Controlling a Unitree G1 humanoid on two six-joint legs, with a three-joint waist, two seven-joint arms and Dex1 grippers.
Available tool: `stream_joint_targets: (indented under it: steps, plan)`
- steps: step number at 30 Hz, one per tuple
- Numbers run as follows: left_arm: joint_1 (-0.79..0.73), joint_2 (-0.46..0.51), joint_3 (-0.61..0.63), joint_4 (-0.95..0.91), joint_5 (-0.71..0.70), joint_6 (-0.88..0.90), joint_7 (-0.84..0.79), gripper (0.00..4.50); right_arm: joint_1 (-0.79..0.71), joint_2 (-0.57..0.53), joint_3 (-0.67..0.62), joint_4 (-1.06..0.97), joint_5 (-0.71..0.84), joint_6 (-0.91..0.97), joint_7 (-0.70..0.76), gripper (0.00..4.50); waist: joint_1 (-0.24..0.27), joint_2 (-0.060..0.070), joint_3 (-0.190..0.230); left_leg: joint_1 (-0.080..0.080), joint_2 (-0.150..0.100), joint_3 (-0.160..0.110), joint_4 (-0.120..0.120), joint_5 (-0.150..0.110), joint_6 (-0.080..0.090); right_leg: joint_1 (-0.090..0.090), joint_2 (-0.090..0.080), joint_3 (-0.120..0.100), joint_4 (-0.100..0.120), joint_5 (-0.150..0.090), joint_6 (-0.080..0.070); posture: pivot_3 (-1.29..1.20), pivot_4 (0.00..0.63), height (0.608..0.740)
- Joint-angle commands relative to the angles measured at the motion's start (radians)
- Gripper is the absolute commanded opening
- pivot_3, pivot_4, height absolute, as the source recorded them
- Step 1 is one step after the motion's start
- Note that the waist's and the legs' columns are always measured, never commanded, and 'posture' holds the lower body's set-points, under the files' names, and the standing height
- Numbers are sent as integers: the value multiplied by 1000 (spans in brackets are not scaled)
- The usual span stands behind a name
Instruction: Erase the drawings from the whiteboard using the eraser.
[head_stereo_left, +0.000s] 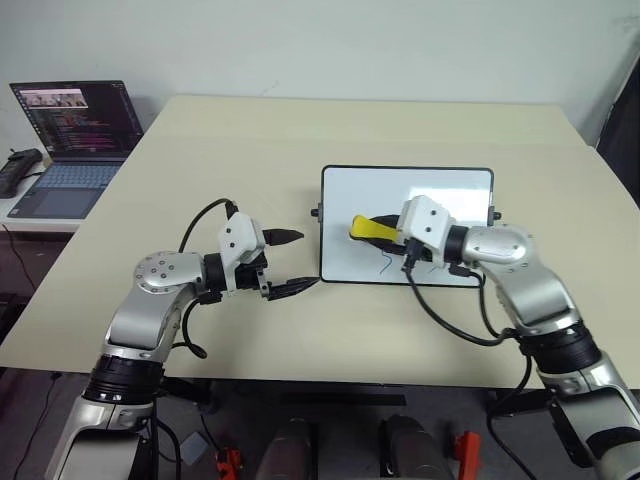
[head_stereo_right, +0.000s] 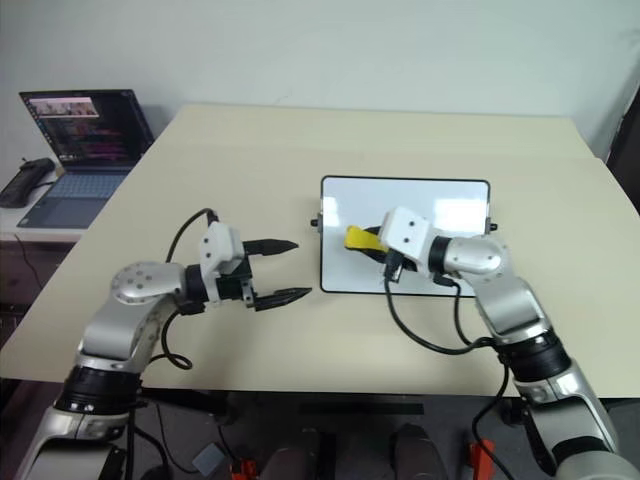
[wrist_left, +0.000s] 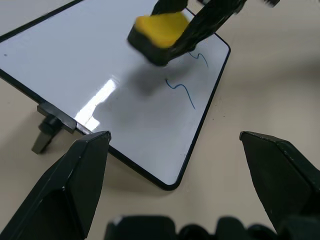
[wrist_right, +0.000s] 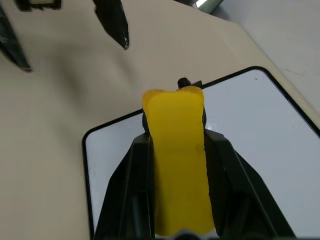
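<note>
So on my feed the right gripper had its two black fingers clamped tight on the small yellow rectangular eraser with the dark underside, which stuck out past the fingertips. It was held over the left half of the white glossy rectangular whiteboard with the thin black frame; from the left wrist camera there was a soft shadow under the eraser and it looked lifted off the surface, though I couldn't be sure it wasn't grazing it.

The blue squiggly marker drawings were tough to count. I made out two hook-shaped lines near the board's near edge from the left wrist camera, one partly tucked behind the right gripper's fingers. In the head camera, one squiggle peeked out below the right fingers and a bit of another below the wrist housing, and the arm covered much of the board's near right part.

The left gripper hung over the beige tabletop just off the board's left short side, fingers spread wide with nothing between them.

Further out, an open dark laptop sat on a side surface to the left, with a black object beside it that I couldn't identify.
</note>
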Motion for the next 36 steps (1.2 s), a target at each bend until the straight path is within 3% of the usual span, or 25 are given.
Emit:
stream_joint_targets:
  steps: [1,9,18,27,30,33,36]
  plan:
    - [-6,4,7,-16,-7,-15,-9,4500,-38,13,8,115,-63,-123,-44,987,2,0,0,0,0,0,0,0,0,0,0,0,0,0,0,0,150,740]
    - [19,19,26,-32,-12,-14,-11,4500,-70,0,-14,282,-76,-231,-10,987,-1,0,0,0,0,0,0,0,0,0,1,0,1,0,0,0,150,740]
    - [29,28,31,-33,-11,-16,-11,4500,-9,-19,24,378,-90,-272,58,987,-1,-1,-1,3,0,0,0,0,0,2,1,0,2,0,0,0,150,740]
    - [15,29,29,-19,-8,-23,-10,4500,137,-9,118,397,-163,-280,70,986,-1,-2,-2,23,1,2,0,1,1,21,1,1,1,-4,3,0,150,740]
    - [9,29,27,-9,-6,-26,-14,4500,135,-5,99,412,-161,-285,40,986,1,-4,-4,27,2,1,0,2,4,23,1,2,2,-5,-4,0,150,740]
    - [2,28,25,-3,-5,-28,-17,4500,121,-9,64,375,-116,-268,55,986,2,-5,-4,30,2,1,0,2,4,27,1,1,2,-6,-4,0,150,740]
    - [-5,28,27,-1,-3,-26,-16,4500,115,-58,-9,152,-1,-142,141,985,5,-4,-3,29,1,0,0,2,4,26,0,2,2,-6,-4,0,150,740]
